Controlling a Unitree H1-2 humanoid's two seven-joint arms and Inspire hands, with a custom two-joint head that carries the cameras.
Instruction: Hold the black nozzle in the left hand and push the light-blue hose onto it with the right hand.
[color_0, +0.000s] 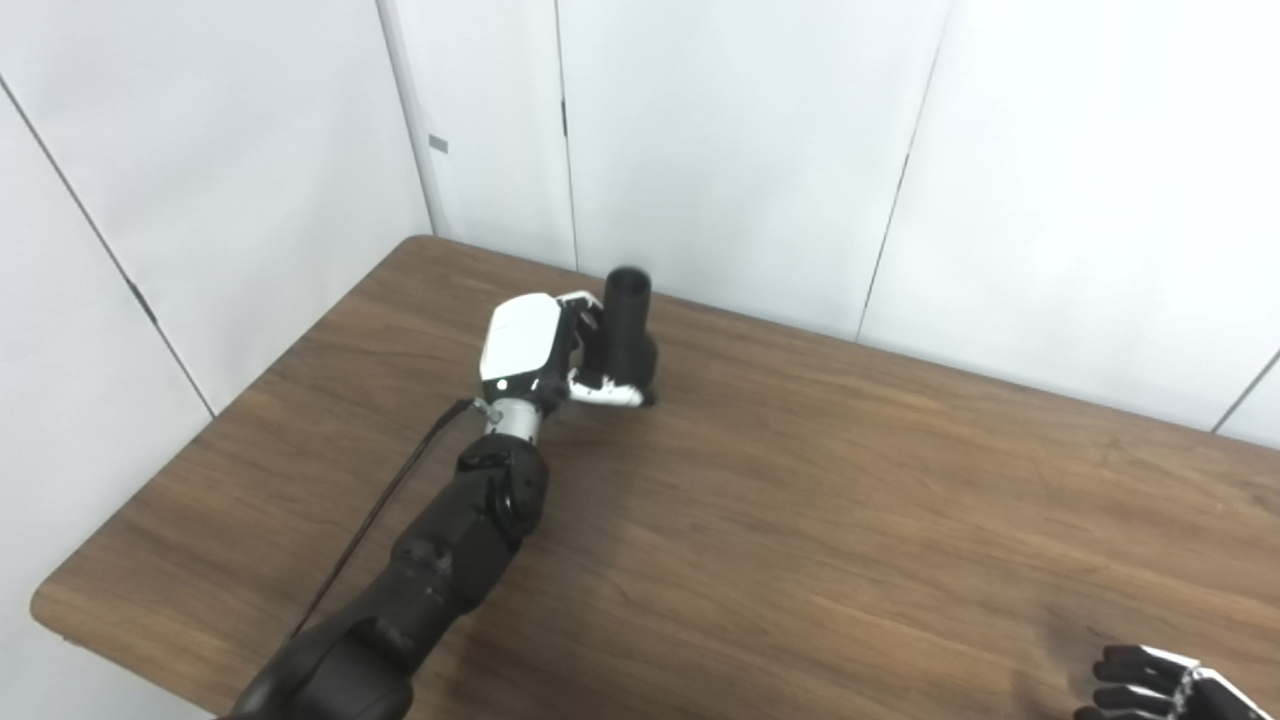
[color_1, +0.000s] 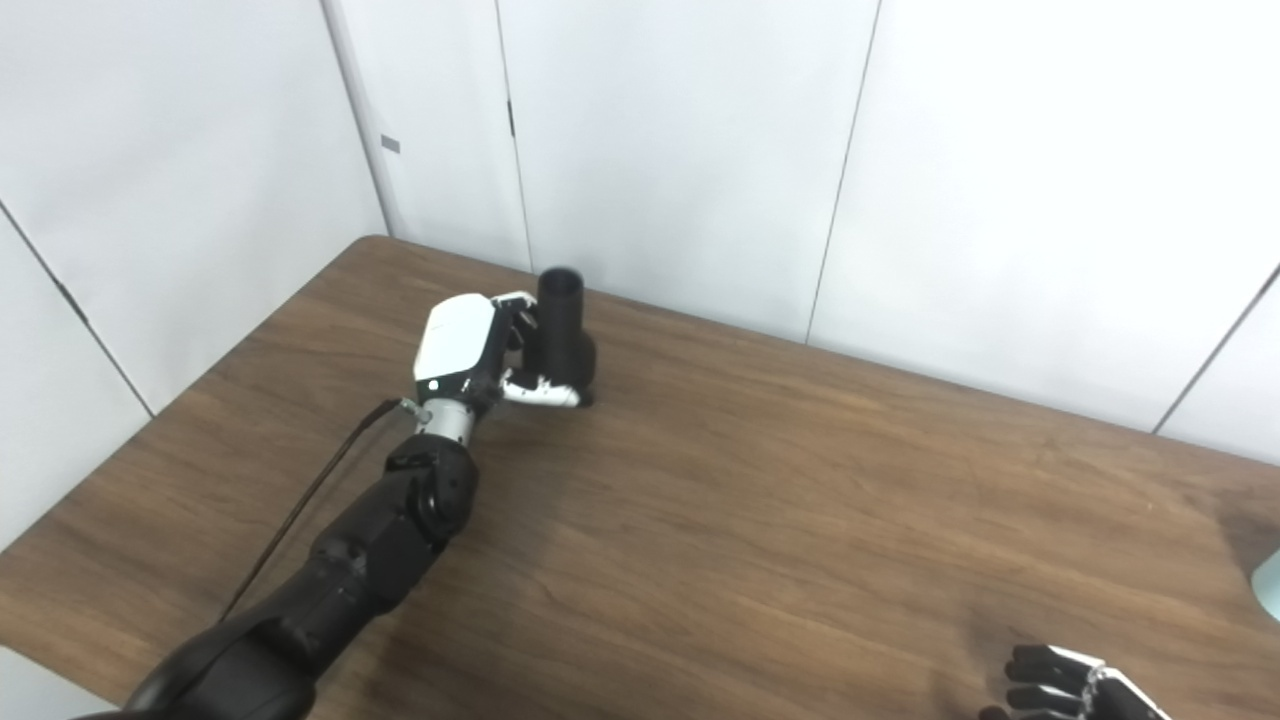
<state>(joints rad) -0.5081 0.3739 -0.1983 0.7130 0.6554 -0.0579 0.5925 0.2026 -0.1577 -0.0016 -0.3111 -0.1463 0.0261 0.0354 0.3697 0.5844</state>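
The left hand (color_0: 545, 352), a white glossy shell over black fingers, is wrapped around the nozzle (color_0: 630, 325); its fingers (color_0: 606, 392) curl across the lower part of the tube, black-tipped, and others press from the hand's side. The nozzle is a matte black cylinder, upright or nearly so, with an open round mouth at the top and a slightly wider collar near its base, which sits at or just above the worktop (color_0: 800, 500); contact cannot be told. Hand and nozzle are at about 11 o'clock on the worktop, near its far edge. Behind the hand comes a short silver wrist ring, then a black, faceted forearm running down to 7 o'clock, with a thin dark cable hanging alongside it.

The right hand (color_0: 1150, 685) shows only at 5 o'clock, cut by the picture's edge: fingers with black tips and white farther back, lying apart and holding nothing, just above the wood.

A small pale blue-green shape (color_1: 1270, 585) at 3 o'clock, at the edge of the right eye view, may be the hose; too little shows to be sure.

The worktop is dark brown wood-grain laminate with rounded corners. Plain white wall panels (color_0: 750, 150) stand behind it.
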